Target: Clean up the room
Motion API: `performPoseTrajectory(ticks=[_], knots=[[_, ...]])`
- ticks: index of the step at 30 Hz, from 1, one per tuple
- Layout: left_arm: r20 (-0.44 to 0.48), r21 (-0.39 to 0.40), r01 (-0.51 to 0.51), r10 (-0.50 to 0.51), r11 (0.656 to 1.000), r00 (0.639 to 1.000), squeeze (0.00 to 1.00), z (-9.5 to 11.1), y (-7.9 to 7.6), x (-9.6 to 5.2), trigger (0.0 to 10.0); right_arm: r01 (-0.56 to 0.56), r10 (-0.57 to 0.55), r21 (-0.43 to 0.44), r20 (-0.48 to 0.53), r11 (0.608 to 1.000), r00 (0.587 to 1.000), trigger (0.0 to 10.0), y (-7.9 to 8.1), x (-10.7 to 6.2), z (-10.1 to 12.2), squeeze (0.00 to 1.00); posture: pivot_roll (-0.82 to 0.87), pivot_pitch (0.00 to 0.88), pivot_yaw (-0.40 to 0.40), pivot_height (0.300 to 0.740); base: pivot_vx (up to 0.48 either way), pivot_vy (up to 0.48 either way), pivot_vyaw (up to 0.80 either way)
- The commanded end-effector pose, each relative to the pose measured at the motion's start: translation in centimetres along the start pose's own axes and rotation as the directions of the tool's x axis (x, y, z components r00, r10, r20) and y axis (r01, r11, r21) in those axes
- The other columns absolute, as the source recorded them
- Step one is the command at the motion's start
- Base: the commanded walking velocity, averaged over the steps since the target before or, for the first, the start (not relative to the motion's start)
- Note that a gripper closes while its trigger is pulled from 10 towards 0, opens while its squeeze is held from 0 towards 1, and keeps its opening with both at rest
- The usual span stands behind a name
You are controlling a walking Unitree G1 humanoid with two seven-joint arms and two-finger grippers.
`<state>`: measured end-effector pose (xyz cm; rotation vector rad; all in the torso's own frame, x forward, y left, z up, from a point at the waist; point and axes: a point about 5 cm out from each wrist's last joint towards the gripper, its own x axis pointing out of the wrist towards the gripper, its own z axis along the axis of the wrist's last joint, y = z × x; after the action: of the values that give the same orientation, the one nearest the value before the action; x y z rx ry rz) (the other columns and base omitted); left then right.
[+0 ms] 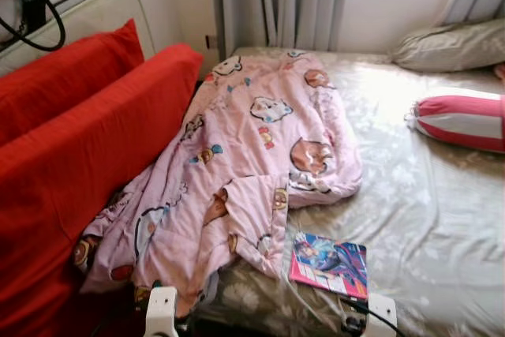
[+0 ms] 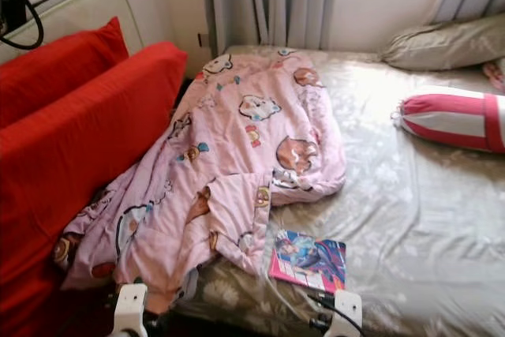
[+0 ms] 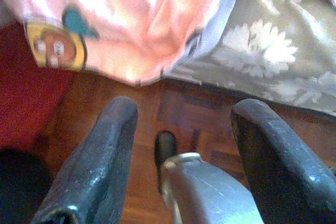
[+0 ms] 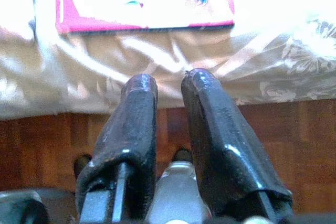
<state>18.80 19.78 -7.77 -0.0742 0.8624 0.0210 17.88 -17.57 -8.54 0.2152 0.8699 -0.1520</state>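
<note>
2 grippers low at the bed (image 1: pixel 442 219) edge (left gripper (image 3: pixel 184 114) jaws apart, right gripper (image 4: pixel 169 85) nearly together), book (image 1: pixel 330 264) beside pink blanket (image 1: pixel 237 171).

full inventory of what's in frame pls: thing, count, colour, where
blanket: 1, pink with cartoon animal print, rumpled along the bed's left side, one end hanging over the near edge
magazine: 1, pink and blue cover, flat on the bed near the front edge, beside the blanket
bed sheet: 1, grey-beige floral, covering the mattress
bolster: 1, red and white striped, right side of bed
pillow: 1, grey-beige, far right corner
cushions: 2, red, left of the bed
curtains: 2, grey, behind the bed
floor: wooden, brown, below the bed edge
left hand: 1, black fingers apart, low by the blanket's hanging end
right hand: 1, black fingers close together, at the bed edge below the magazine
</note>
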Motion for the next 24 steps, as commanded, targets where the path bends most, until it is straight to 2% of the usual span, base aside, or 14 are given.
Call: performPoseTrajectory(ticks=[1,6,11,18,22,24], knots=[[0.014,-0.007,0.023,-0.023,1.000,1.000,0.00,0.3,-0.7,0.2,10.0,0.026,-0.026,-0.006,-0.004,1.000,1.000,10.0,-1.0,-0.2,-0.2,0.00,0.07,0.000,0.010,0.740,0.304,0.000,0.00],[0.019,0.000,0.025,-0.025,1.000,0.999,0.00,0.3,-0.7,0.1,10.0,0.025,-0.025,-0.004,0.004,1.000,1.000,10.0,-1.0,-0.2,-0.2,0.00,0.07,0.000,0.011,0.740,0.268,0.000,0.00],[0.051,-0.010,0.035,-0.035,0.999,0.998,0.00,0.4,-0.8,0.1,10.0,0.030,-0.030,0.011,0.020,0.999,0.999,10.0,-1.0,-0.2,-0.1,0.00,0.07,0.000,0.011,0.740,0.000,0.000,0.00],[0.147,-0.031,0.068,-0.063,0.997,0.987,0.00,1.0,-1.0,-0.1,10.0,0.033,-0.035,0.035,0.064,0.999,0.997,10.0,-1.2,-0.1,0.7,0.00,0.07,0.000,0.009,0.740,0.000,0.000,0.00],[0.205,-0.036,0.081,-0.072,0.996,0.976,0.00,1.3,-1.2,-0.2,10.0,0.010,-0.020,0.052,0.182,0.999,0.983,10.0,-1.2,0.1,3.1,0.00,0.07,0.000,0.003,0.740,0.000,0.000,0.00],[0.315,-0.030,0.105,-0.090,0.994,0.945,0.00,4.0,-1.4,0.0,10.0,0.006,-0.018,0.048,0.256,0.999,0.966,10.0,-1.4,0.1,4.6,0.00,0.07,0.000,0.001,0.740,0.000,0.000,0.00]])
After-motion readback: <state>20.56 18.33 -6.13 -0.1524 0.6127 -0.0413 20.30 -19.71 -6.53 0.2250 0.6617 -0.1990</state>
